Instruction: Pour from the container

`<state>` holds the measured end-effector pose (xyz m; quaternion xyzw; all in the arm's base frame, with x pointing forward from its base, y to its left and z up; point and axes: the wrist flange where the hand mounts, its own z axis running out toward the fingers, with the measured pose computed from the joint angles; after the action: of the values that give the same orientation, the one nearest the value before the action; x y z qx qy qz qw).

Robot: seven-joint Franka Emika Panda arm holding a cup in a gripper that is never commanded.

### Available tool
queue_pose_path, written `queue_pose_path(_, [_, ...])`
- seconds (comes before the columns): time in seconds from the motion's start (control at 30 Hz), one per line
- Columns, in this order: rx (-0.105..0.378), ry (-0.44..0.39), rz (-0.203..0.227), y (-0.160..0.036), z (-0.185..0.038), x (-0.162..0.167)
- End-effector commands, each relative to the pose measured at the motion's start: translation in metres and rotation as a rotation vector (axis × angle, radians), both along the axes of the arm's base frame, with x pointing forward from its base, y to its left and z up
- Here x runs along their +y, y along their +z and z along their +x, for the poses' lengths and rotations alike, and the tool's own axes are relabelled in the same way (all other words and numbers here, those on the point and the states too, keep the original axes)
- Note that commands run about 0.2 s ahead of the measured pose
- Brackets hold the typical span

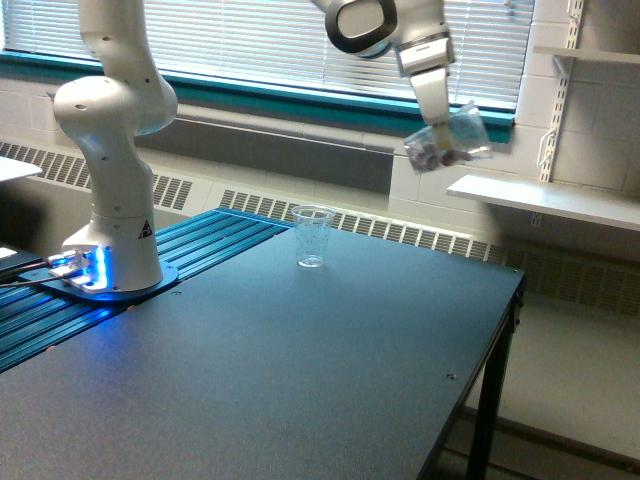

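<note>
Robot base [110, 190] at exterior view's left, on dark table [300, 380]; small clear cup [313, 236] upright on table, appears empty; gripper [438, 118] clamped on container [449, 140], tilted, held high and well right of cup, pinkish pieces inside; judgement: pour not begun, container must reach cup, tip further

The arm [112, 130] has smooth, glossy white rounded housings stacked as cylindrical segments. Its round base [112, 262] carries a small black triangular marking at 3 o'clock on the lower shell. A blue light [88, 268] glows at 9 o'clock on the base foot, where dark cables [22, 275] connect. The wrist joint [360, 24] shows a light grey circular cap ringed in black. The white gripper [440, 118] body is boxy.
</note>
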<state>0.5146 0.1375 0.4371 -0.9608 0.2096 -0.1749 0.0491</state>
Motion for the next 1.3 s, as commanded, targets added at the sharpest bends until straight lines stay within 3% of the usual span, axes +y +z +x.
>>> queue_pose_path(0.03, [0.029, 0.103, -0.055, -0.014, -0.067, 0.073])
queue_pose_path(0.2, [0.057, 0.139, -0.073, -0.026, -0.113, 0.09])
queue_pose_path(0.43, [0.128, 0.131, -0.102, -0.055, -0.157, 0.083])
queue_pose_path(0.83, [0.114, 0.103, -0.093, -0.034, -0.181, 0.081])
queue_pose_path(1.3, [0.166, 0.135, -0.083, -0.036, -0.232, 0.109])
